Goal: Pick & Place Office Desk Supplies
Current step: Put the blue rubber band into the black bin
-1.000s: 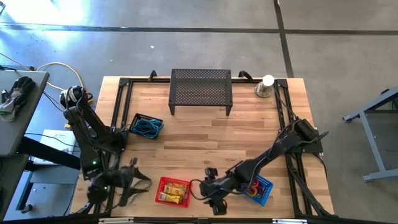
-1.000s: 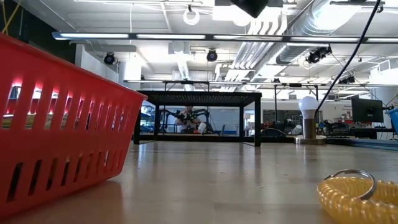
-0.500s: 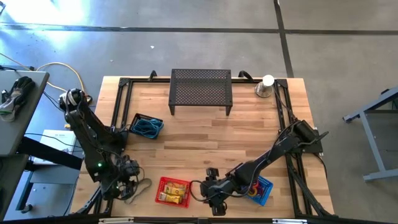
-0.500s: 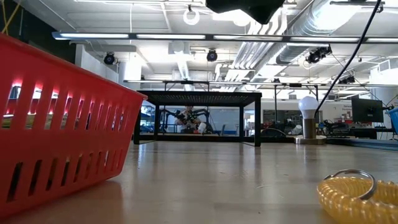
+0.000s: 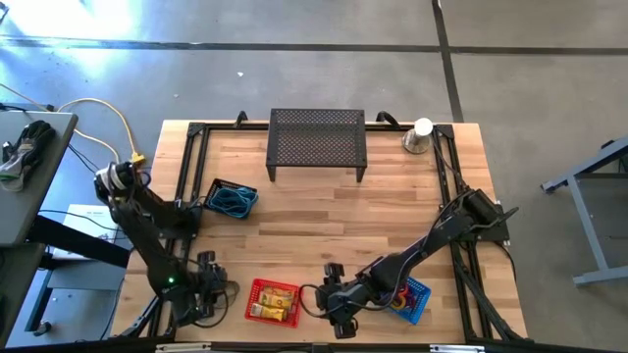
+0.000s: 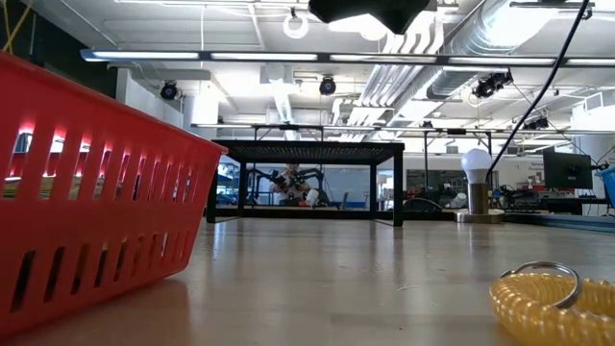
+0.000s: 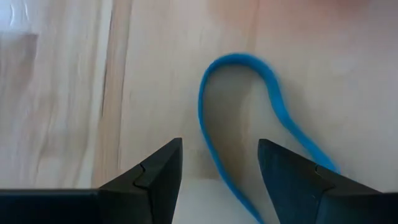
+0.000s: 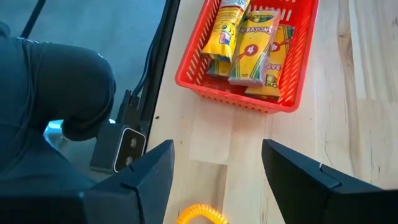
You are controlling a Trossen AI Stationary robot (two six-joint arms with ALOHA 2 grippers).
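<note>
— Near the table's front-left corner, what is seen?
— The left end effector [image 7: 219,163] is spread open over a blue band [image 7: 249,118], partly cut off.
— And the right end effector [image 8: 217,163]?
— Parted, empty, by the front edge; a yellow coil [image 8: 202,216] is half hidden beside the red basket [image 8: 242,87].

The pale wooden plank table [image 5: 314,211] looks smooth and slightly glossy. The red slotted plastic basket [image 8: 249,50] shines slightly, holding glossy yellow crayon boxes [image 8: 249,37]. The black mesh metal stand [image 5: 317,137] appears matt.
</note>
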